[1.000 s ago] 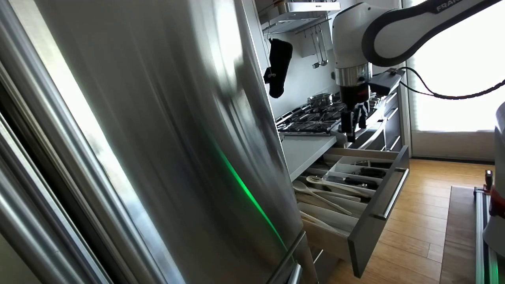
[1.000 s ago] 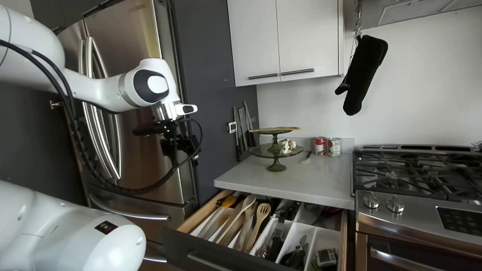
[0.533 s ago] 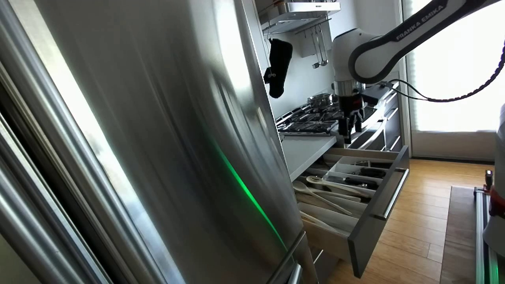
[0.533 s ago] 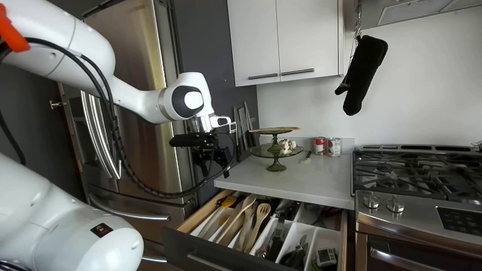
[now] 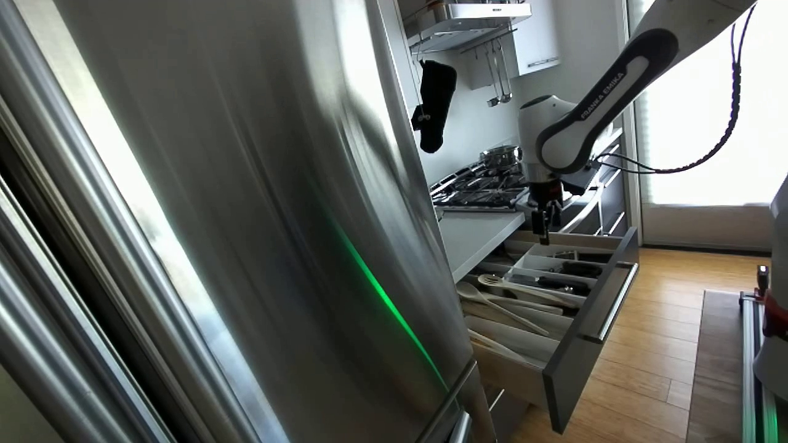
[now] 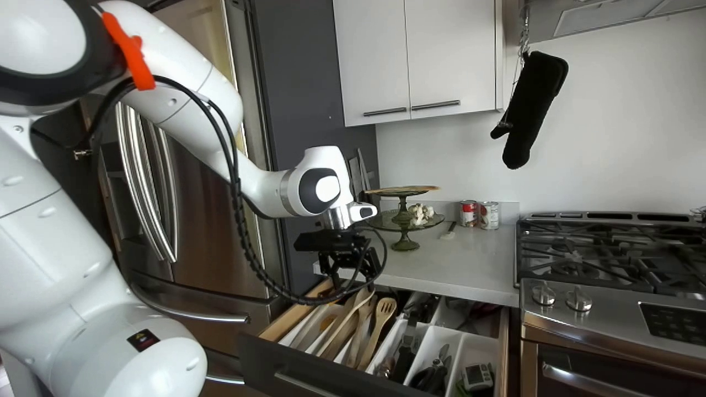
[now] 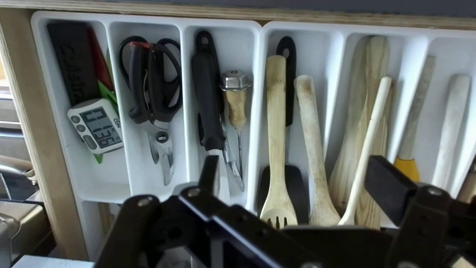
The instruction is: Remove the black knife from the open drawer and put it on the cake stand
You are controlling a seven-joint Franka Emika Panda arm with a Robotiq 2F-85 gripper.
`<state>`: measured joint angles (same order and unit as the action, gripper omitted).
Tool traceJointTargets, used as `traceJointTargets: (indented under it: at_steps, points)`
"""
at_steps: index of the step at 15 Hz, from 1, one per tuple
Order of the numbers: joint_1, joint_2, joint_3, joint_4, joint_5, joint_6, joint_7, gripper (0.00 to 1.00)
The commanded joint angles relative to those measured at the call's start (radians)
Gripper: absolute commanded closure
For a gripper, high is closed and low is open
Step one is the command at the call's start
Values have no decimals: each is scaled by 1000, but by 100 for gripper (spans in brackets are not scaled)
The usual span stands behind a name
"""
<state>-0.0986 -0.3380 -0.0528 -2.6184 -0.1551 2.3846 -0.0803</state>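
Observation:
The open drawer with white compartments shows in both exterior views, its dark front low. A black-handled knife lies in a compartment, handle toward the drawer front; in the wrist view a gripper finger covers part of its blade. Its handle also shows in an exterior view. The green glass cake stand, two tiers, stands on the counter with a flat wooden-looking piece on top and white garlic-like bulbs below. My gripper is open and empty above the drawer, its jaws spanning the wooden utensils, also seen in an exterior view.
Beside the knife lie a corkscrew-like wooden-handled tool, black scissors and a timer. Wooden utensils fill compartments opposite. The counter edge overhangs the drawer's back. A steel fridge and a stove flank it.
The arm has moved down and, in an exterior view, to the right, from in front of the fridge to just above the drawer. The drawer's contents have not moved.

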Motion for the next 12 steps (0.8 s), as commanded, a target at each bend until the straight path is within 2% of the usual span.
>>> traceJointTargets:
  at_steps: [1,7,8,12]
  points:
    - [-1,143,-45,31,2,73,-83,0]
    - [-14,341,-95,91,39,159,-208,0]
    - [-9,266,-78,53,12,132,-158,0]
    - [-17,334,-86,88,15,145,-178,0]
